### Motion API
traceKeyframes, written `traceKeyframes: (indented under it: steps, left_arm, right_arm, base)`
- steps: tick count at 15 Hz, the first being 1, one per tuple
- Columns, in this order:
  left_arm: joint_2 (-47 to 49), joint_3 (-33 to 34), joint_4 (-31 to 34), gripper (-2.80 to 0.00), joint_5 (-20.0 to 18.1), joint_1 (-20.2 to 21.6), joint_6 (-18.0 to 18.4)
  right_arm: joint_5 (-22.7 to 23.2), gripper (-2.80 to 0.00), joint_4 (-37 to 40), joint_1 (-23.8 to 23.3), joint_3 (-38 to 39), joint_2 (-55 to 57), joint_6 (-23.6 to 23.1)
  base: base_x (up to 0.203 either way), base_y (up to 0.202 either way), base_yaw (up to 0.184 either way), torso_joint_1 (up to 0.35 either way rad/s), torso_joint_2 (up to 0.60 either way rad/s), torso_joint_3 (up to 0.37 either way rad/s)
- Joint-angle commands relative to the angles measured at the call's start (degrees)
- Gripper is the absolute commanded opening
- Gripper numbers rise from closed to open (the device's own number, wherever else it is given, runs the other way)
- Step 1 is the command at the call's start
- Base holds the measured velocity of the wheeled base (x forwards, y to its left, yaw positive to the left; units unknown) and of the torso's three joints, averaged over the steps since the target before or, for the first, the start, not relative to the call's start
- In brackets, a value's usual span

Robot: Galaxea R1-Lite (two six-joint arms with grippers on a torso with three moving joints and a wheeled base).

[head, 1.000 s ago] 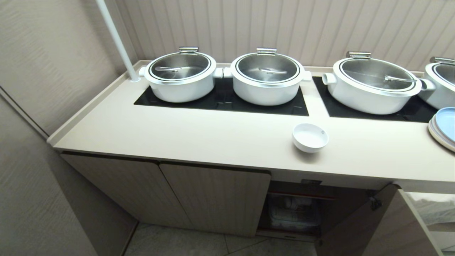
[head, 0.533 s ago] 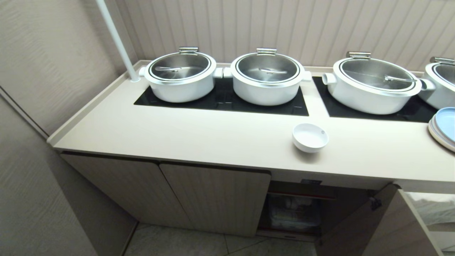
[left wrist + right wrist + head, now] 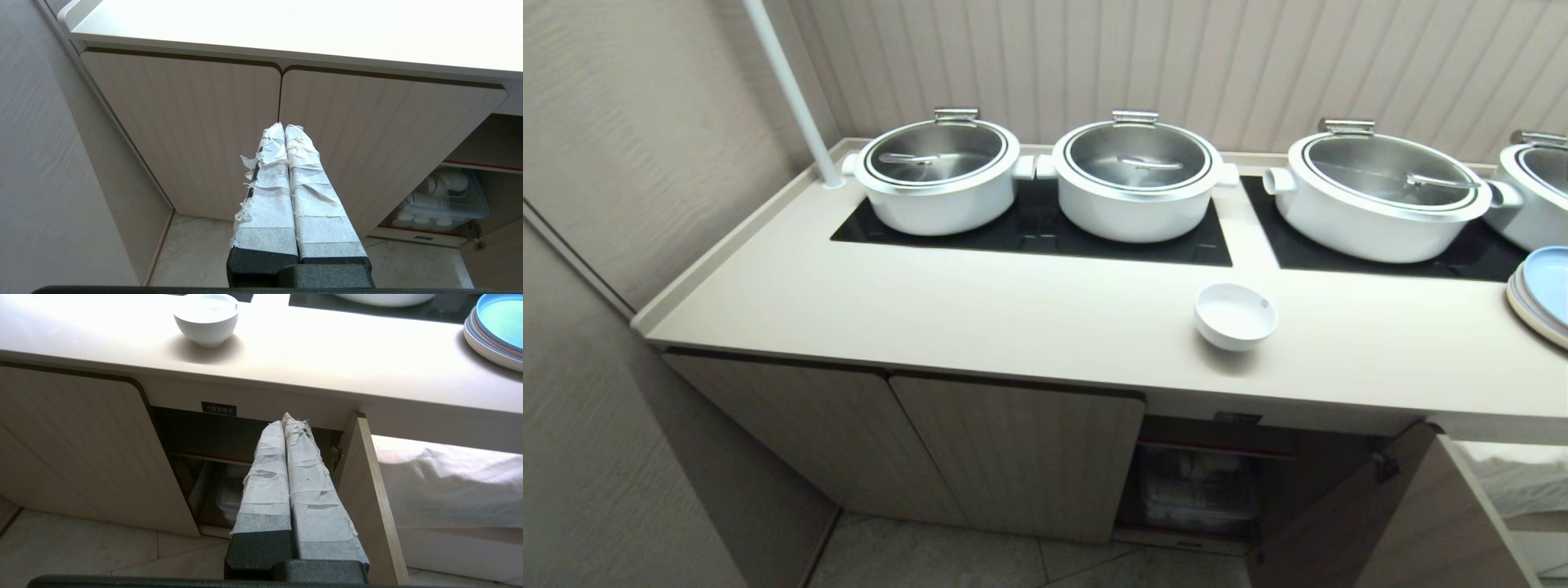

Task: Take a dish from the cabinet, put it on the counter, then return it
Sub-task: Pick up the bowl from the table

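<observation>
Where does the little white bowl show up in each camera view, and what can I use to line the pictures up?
Head view: the bowl stands on the counter, in front of the gap between the two black hobs.
Left wrist view: not in it.
Right wrist view: the bowl stands on the counter near its front edge, above the open cabinet.
Shared landmark: the open cabinet compartment, in all three views.

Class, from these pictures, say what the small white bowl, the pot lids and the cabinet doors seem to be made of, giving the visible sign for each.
Small white bowl: likely glazed ceramic; glossy.
Pot lids: likely glass with a steel rim; see-through.
Cabinet doors: probably wood-grain laminate; matte, ribbed.
</observation>
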Motion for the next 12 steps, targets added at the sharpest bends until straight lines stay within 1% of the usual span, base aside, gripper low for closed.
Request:
traceKeyframes:
  steps: [1,3,5,7,10,12]
  left_arm:
    - [0.0,-0.1,0.0,-2.8,0.0,0.0,0.0]
    - [0.0,0.0,0.0,-2.8,0.0,0.0,0.0]
    - [0.0,0.0,0.0,-2.8,0.0,0.0,0.0]
    - [0.0,-0.1,0.0,-2.8,0.0,0.0,0.0]
    - [0.0,0.0,0.0,-2.8,0.0,0.0,0.0]
    - [0.0,0.0,0.0,-2.8,-0.1,0.0,0.0]
  right_arm:
    - [1.4,-2.8,0.0,0.0,-2.6,0.1,0.0]
    - [3.4,-2.8,0.6,0.0,-4.9,0.1,0.1]
    - [3.8,-2.8,0.9,0.1,-8.1,0.1,0.2]
    - [4.0,-2.8,0.5,0.1,-8.7,0.7,0.2]
    - [3.9,-2.8,-1.0,0.2,-8.7,7.3,-0.2]
    - [3.9,-2.8,-4.1,0.7,-8.7,13.7,-0.5]
  base:
    - [0.0,0.0,0.0,0.0,0.0,0.0]
    - [0.0,0.0,0.0,0.0,0.0,0.0]
    - [0.0,0.0,0.0,0.0,0.0,0.0]
    - [0.0,0.0,0.0,0.0,0.0,0.0]
    - [0.0,0.0,0.0,0.0,0.0,0.0]
    - [0.0,0.0,0.0,0.0,0.0,0.0]
